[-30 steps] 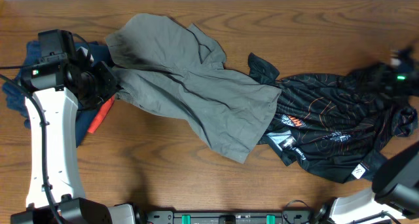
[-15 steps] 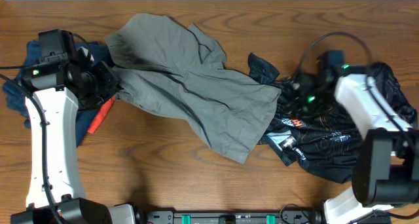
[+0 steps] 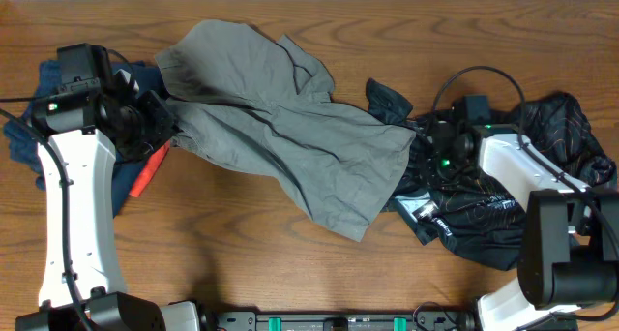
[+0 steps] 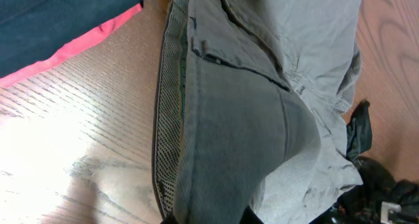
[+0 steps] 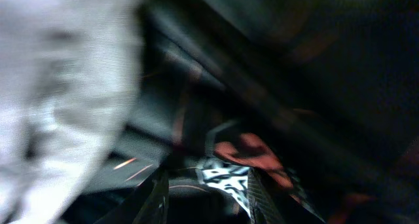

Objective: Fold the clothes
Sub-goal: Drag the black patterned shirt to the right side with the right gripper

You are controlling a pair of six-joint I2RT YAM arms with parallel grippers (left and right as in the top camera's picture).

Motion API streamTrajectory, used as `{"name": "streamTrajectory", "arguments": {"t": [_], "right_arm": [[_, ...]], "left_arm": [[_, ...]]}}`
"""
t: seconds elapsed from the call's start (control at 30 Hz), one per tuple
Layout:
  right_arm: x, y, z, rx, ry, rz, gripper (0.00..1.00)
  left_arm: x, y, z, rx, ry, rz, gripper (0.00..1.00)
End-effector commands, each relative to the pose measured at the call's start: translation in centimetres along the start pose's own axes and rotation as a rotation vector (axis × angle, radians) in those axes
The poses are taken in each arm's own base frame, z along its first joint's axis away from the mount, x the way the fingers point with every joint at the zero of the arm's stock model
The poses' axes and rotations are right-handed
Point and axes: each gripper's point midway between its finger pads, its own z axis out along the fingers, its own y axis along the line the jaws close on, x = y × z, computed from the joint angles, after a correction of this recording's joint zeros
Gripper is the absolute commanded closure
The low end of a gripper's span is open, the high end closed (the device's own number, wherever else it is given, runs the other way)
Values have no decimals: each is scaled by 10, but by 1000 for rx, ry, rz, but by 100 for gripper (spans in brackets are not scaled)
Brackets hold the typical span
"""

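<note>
folding is not yet beginning: the grey clothes (image 3: 280,128) are lying crumpled across the middle of the desk (image 3: 242,263). your left tool (image 3: 160,118) is pinching shut on their left edge. your right tool (image 3: 430,147) is standing partly open over the black printed garment (image 3: 503,215), holding nothing.

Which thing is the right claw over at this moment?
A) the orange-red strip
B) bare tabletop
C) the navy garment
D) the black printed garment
D: the right claw hangs over the black printed garment, its red-white print showing between the fingers, right beside the grey garment.
</note>
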Motion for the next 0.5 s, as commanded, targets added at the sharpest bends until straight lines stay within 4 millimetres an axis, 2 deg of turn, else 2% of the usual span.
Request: {"name": "streamTrajectory", "arguments": {"t": [0.0, 0.13, 0.2, 0.27, 0.3, 0.47], "right_arm": [[6, -75, -10, 283, -3, 170, 62], [0, -130, -30, 336, -86, 359, 62], [0, -163, -44, 369, -138, 480, 65], [8, -202, -64, 445, -186, 659, 71], [14, -220, -74, 480, -207, 744, 72], [48, -284, -123, 590, -257, 1009, 70]], "left_arm": [[0, 4, 2, -19, 1, 13, 94], [0, 4, 2, -19, 1, 12, 94], [0, 4, 2, -19, 1, 12, 94], [0, 4, 2, -19, 1, 12, 94], [0, 4, 2, -20, 2, 12, 93], [1, 5, 2, -23, 7, 10, 94]]}}
